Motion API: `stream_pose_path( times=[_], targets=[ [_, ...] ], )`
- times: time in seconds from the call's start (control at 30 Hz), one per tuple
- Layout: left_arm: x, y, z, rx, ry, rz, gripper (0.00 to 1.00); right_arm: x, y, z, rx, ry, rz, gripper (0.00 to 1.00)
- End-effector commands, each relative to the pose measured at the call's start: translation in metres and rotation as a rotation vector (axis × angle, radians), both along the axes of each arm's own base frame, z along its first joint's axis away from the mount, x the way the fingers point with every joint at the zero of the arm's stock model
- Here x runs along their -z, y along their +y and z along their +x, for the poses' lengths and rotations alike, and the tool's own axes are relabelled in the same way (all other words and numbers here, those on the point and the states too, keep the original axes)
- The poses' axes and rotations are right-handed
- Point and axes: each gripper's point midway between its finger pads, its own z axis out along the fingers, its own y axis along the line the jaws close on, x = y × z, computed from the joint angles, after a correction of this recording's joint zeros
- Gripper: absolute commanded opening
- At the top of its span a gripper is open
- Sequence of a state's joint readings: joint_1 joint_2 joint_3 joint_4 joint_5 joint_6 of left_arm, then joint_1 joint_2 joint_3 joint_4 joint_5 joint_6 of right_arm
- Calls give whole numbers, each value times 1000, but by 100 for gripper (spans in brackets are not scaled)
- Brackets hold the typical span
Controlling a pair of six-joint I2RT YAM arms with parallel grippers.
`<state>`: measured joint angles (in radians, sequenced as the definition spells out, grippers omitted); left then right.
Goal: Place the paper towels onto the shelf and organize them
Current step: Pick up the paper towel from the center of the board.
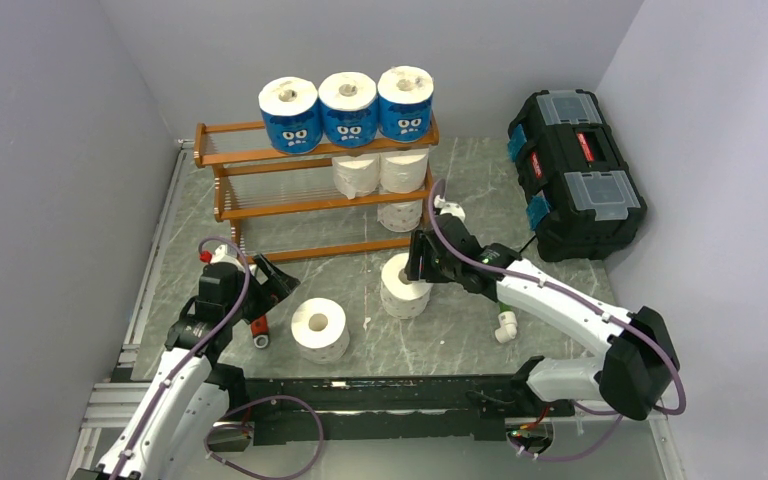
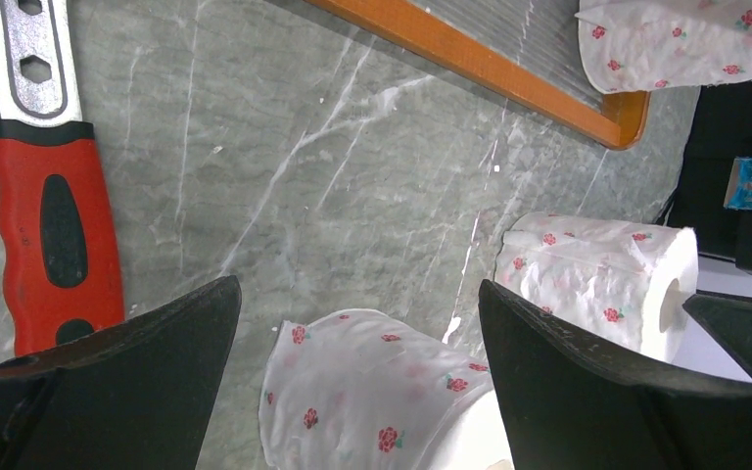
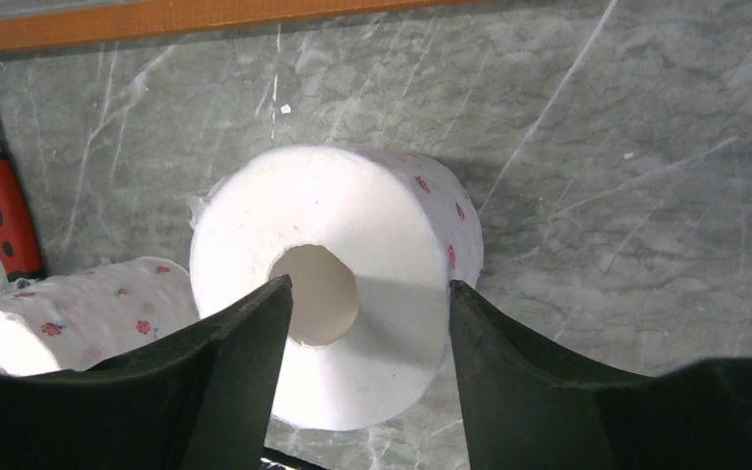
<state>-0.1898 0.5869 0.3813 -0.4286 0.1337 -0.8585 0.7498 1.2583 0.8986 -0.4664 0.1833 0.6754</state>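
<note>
While atop shelf [image 1: 280, 207], cartoon-faced paper towels [image 1: 348, 118]

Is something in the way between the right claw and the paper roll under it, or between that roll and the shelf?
Nothing I can see. The right gripper is open right over the upright roll, with no thing between them. Only bare table lies between that roll and the shelf.

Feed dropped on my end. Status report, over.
Left gripper open beside left roll. Right gripper open over centre roll. Six shelved rolls on shelf. Wrench beside left gripper, not blocking.
</note>
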Motion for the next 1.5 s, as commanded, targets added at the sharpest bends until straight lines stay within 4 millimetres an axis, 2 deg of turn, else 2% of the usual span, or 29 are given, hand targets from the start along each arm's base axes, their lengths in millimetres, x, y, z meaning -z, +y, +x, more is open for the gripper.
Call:
stream_pose_path(
  times=[0.0,0.3,0.7,0.9,1.17,1.47],
  targets=[
    [-17,-1,9,-1,-51,-1,98,-36,1,6,-14,-68,5,66],
    [-12,-2,10,0,-43,-9,97,-25,-15,-6,-24,14,-108,69],
    [-9,-3,8,4,-33,-8,97,-7,1,2,-41,34,-81,66],
    [-8,-2,7,4,-29,-5,98,-1,0,5,-34,40,-100,62],
    [-3,-4,7,9,-22,-16,98,2,-3,1,-32,53,-101,47],
    [-4,-4,7,11,-21,-14,98,2,-1,-1,-38,63,-99,37]
  ],
)
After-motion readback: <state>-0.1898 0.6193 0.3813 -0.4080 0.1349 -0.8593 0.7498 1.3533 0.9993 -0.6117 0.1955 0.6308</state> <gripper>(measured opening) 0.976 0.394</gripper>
